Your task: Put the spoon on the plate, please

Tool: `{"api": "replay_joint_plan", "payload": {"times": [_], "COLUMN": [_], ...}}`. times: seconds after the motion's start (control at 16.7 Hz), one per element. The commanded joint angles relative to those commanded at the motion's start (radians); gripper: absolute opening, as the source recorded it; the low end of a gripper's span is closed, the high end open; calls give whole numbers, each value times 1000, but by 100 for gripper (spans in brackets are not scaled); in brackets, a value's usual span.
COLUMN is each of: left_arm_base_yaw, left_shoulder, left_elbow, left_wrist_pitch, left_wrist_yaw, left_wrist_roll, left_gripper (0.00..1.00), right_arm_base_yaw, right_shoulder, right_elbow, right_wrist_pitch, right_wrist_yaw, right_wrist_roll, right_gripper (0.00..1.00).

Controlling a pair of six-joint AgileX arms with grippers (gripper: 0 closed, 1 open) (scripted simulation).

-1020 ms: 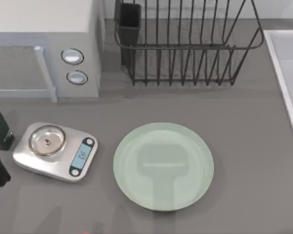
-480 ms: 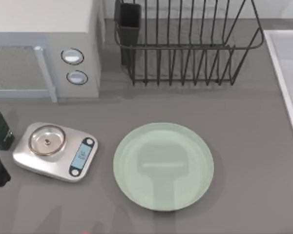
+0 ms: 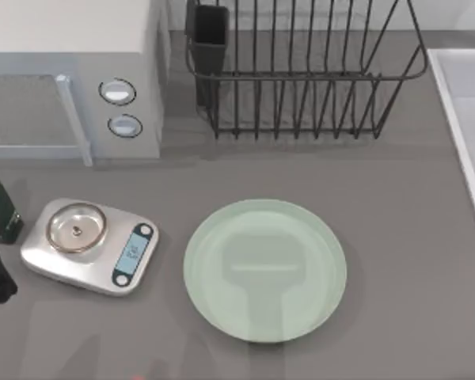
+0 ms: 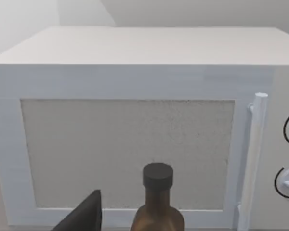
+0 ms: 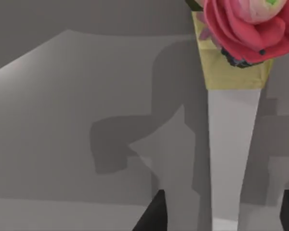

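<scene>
though unseen from above, spoon (image 5: 229, 139) wrist-side

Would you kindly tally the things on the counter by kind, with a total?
Plate: 1
Spoon: 1
Kitchen scale: 1
Microwave: 1
Dish rack: 1
Bottle: 1
Total: 6

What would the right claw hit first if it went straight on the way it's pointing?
Most likely the spoon: its white handle lies dead ahead, inside the open right claw, with grey table beneath. How far off is unclear.
</scene>
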Motion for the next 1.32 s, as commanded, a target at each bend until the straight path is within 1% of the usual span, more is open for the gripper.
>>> {"api": "replay_joint_plan", "payload": {"times": [0.18, 0.42, 0.6, 1.02, 1.14, 1.32], "left_arm_base_yaw": [0, 0, 0, 0, 0, 0], "left_shoulder": [0, 0, 0, 0, 0, 0], "left_elbow": [0, 0, 0, 0, 0, 0], "left_wrist_pitch": [0, 0, 0, 0, 0, 0], "left_wrist_yaw": [0, 0, 0, 0, 0, 0], "left_wrist_roll": [0, 0, 0, 0, 0, 0], "left_gripper": [100, 100, 100, 100, 100, 100], "right_arm_base_yaw": [0, -3, -4, 4, 35, 127], "right_shoulder": [-35, -111, -161, -160, -138, -73], "right_elbow": [69, 194, 260, 271, 298, 371], "right_wrist_pitch": [-104, -335, -429, -438, -440, -445], "right_wrist_yaw": [0, 0, 0, 0, 0, -1], "right_wrist_roll": [-11, -13, -6, -12, -64, -220], "right_gripper": [0, 0, 0, 0, 0, 0]}}
